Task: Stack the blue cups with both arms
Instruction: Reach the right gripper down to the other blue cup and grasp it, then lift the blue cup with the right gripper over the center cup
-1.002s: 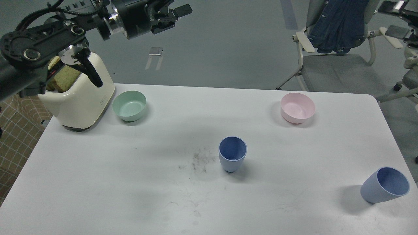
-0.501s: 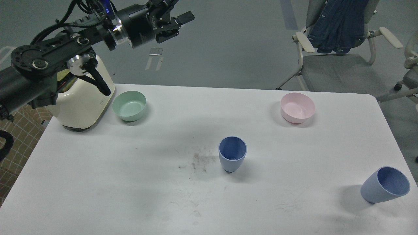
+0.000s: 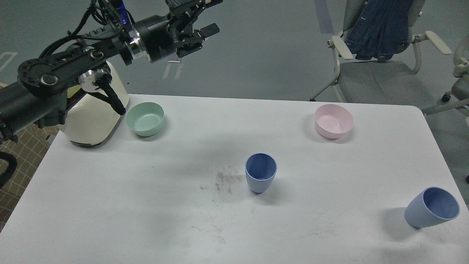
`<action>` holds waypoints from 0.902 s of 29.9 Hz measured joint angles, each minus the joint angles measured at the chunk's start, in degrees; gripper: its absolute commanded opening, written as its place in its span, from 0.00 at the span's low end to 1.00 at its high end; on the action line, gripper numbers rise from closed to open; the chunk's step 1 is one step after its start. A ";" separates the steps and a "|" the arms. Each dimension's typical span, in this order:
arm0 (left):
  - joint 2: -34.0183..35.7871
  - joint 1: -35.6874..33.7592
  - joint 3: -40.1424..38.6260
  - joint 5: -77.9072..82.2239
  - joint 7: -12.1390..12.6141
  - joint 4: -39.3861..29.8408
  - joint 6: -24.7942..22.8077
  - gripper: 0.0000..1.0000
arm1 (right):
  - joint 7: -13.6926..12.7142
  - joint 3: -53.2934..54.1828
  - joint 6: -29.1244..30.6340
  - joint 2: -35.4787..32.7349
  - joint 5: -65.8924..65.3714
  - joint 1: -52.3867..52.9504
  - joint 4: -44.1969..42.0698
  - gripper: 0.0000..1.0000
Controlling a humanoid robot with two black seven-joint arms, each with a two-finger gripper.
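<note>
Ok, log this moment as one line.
left gripper: open, raised, empty | right arm: out of view | blue cups: center cup, right cup, apart, unstacked

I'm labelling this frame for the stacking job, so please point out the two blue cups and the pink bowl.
middle blue cup (image 3: 260, 178), head view, on its outer wall.
right blue cup (image 3: 417, 212), head view, on its outer wall.
pink bowl (image 3: 326, 130), head view, on its outer side.

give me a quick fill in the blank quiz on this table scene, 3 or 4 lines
1. The table holds two blue cups and ____ bowls.
2. The mint-green bowl sits right beside the cream ____.
3. The bowl nearest the office chair is ____ in colour.
4. The only arm in view is the ____ one, its gripper raised beyond the table's far edge.

Missing words: two; toaster; pink; left
</note>
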 measured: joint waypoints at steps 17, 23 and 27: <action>0.10 0.54 0.00 -0.22 0.00 -0.01 0.00 0.88 | 0.00 -0.18 -0.94 10.73 0.18 -5.67 -6.64 0.53; 0.25 0.85 -0.15 -0.25 0.00 -0.21 0.00 0.88 | 0.00 -0.07 -1.60 12.83 0.28 -7.10 -7.57 0.15; 0.34 0.88 -0.16 -0.25 0.00 -0.27 0.00 0.88 | 0.00 -0.03 -1.62 13.42 0.28 -7.33 -7.65 0.00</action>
